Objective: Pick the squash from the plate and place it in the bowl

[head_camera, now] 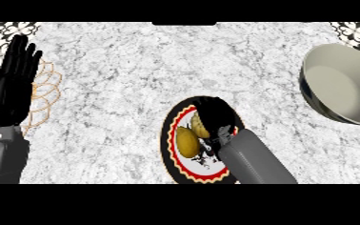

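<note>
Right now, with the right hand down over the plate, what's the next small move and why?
Probably close the right hand round one squash before lifting. The hand hangs over the plate with fingers curled beside the squash, which still lies on the plate. The bowl waits at the right.

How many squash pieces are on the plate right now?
2 squash pieces, both yellow, on the plate, one partly under the right hand curled over it. More could be hidden beneath that hand.
</note>
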You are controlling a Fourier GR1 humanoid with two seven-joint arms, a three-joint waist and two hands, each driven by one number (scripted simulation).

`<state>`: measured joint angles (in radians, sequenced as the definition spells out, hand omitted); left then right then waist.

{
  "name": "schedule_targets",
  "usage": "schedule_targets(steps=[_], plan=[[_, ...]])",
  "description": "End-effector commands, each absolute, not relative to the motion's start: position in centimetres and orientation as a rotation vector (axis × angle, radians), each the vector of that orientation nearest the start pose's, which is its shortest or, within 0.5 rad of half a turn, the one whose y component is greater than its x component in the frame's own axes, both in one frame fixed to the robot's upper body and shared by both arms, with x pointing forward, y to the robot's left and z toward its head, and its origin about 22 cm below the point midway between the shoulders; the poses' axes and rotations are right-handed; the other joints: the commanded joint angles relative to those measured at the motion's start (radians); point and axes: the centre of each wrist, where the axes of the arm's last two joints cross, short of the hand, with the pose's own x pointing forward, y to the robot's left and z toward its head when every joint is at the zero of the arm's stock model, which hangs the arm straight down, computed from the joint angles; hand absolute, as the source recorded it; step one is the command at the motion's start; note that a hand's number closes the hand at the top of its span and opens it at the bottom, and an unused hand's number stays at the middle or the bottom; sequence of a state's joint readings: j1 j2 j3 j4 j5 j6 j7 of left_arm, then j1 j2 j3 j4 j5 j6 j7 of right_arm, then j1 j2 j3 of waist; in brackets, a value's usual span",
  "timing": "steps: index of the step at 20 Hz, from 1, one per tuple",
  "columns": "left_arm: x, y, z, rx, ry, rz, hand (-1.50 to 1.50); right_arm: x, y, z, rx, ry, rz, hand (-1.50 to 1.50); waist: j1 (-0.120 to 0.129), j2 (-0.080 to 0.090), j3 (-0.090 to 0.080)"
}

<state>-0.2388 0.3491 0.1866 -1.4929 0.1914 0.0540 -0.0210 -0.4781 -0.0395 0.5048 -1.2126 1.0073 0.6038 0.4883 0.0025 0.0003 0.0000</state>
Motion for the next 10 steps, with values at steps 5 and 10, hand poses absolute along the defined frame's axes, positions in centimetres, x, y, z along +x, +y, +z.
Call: schedule_targets(steps=[5,10], plan=[[29.5,33.6,9.1,0.242,-1.797,0.024,0.00,29.9,-8.2,1.2,-0.652,-0.966,1.696,1.50,0.000,0.000,0.000],[29.8,34.4,9.1,0.230,-1.788,0.020,0.00,30.5,-7.0,0.5,-0.674,-1.001,1.731,1.50,0.001,0.000,0.000]])
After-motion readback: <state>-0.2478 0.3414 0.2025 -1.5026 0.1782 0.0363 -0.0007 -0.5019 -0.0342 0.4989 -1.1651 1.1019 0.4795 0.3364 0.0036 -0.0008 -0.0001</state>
